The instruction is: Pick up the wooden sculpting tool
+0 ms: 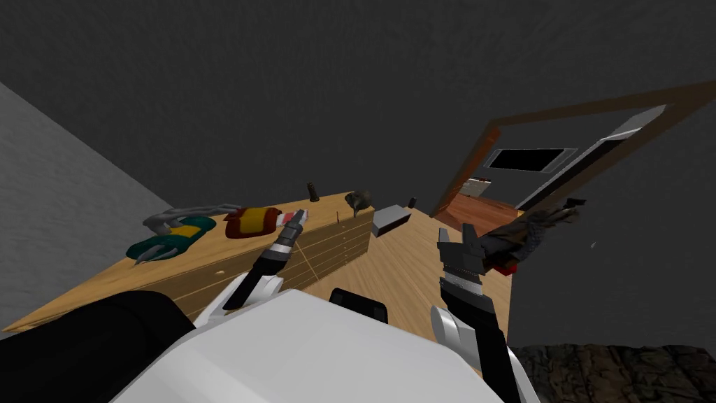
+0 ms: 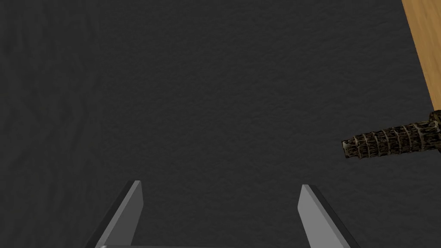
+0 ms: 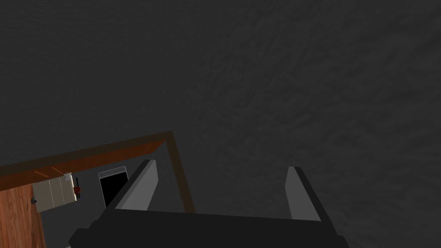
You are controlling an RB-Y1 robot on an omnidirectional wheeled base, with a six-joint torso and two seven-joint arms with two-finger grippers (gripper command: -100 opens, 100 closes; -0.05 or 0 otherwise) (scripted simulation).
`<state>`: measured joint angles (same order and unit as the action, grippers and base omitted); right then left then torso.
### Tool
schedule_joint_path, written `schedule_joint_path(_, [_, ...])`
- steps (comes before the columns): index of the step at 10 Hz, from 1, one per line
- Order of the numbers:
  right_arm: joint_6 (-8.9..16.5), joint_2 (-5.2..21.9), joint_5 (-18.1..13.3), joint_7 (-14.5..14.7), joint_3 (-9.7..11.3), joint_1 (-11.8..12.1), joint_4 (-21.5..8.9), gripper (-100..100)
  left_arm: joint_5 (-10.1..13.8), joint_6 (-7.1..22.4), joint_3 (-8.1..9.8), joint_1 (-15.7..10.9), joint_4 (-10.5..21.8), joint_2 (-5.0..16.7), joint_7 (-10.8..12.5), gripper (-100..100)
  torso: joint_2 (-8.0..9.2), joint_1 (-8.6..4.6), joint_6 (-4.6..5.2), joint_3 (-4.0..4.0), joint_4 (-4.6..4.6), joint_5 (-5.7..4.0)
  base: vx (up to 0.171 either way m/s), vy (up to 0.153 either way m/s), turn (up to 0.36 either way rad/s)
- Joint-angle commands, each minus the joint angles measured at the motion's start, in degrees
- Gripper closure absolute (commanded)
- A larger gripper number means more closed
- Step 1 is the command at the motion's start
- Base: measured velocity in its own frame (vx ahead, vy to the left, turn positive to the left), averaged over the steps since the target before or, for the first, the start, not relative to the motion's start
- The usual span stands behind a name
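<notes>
A long wooden dresser (image 1: 210, 269) runs along my left side. A thin pale stick (image 1: 338, 216) stands out at its far front edge; it is too small to tell whether it is the sculpting tool. My left gripper (image 1: 299, 215) hovers over the dresser top beside a red and white item (image 1: 287, 219). Seen from the left wrist, that gripper (image 2: 219, 186) is open and empty, facing a dark wall, with a small dark ribbed tower figure (image 2: 392, 142) off to one side by the dresser top (image 2: 424, 43). My right gripper (image 1: 456, 235) (image 3: 222, 167) is open and empty over the floor.
On the dresser lie a teal and yellow item with grey claws (image 1: 171, 238), a red and yellow item (image 1: 252, 222), the tower figure (image 1: 312, 192) and a dark bird-like figure (image 1: 359, 201). A grey box (image 1: 390, 219) sits on the wooden floor. A brown-framed doorway (image 1: 482, 175) opens ahead; a dark scaly object (image 1: 531, 231) lies right of my right gripper.
</notes>
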<state>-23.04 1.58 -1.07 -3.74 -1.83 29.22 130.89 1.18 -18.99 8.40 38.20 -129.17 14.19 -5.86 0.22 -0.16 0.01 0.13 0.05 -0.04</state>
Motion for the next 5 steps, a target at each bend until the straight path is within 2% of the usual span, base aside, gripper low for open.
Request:
schedule_joint_path(1, [0.0,0.0,0.0,0.0,0.0,0.0,0.0,0,-0.3,0.2,0.31,1.0,0.1,0.9,-1.7,-100,0.0,0.0,0.0,0.0,0.0,0.0,-0.033,-0.052,-0.131])
schedule_joint_path(2, [0.0,0.0,0.0,0.0,0.0,0.0,0.0,0,-1.1,0.6,0.92,3.3,0.2,2.7,-4.0,-100,-0.04,0.02,-0.02,-0.02,0.0,0.0,-0.036,-0.077,-0.232])
schedule_joint_path(3, [0.0,0.0,0.0,0.0,0.0,0.0,0.0,0,-1.1,0.6,0.92,3.3,0.2,2.7,-4.5,-100,-0.02,-0.06,0.0,-0.01,-0.01,-0.01,-0.038,-0.061,-0.161])
schedule_joint_path(4, [0.0,0.0,0.0,0.0,0.0,0.0,0.0,0,-2.0,1.1,1.52,5.7,0.3,4.4,-6.7,-100,-0.03,-0.01,-0.01,-0.02,0.0,-0.01,-0.052,-0.074,-0.249])
schedule_joint_path(5, [0.0,0.0,0.0,0.0,0.0,0.0,0.0,0,-2.0,1.1,1.52,5.7,0.3,4.4,-7.4,-100,0.02,-0.05,0.0,0.01,0.0,-0.01,-0.037,-0.059,-0.127])
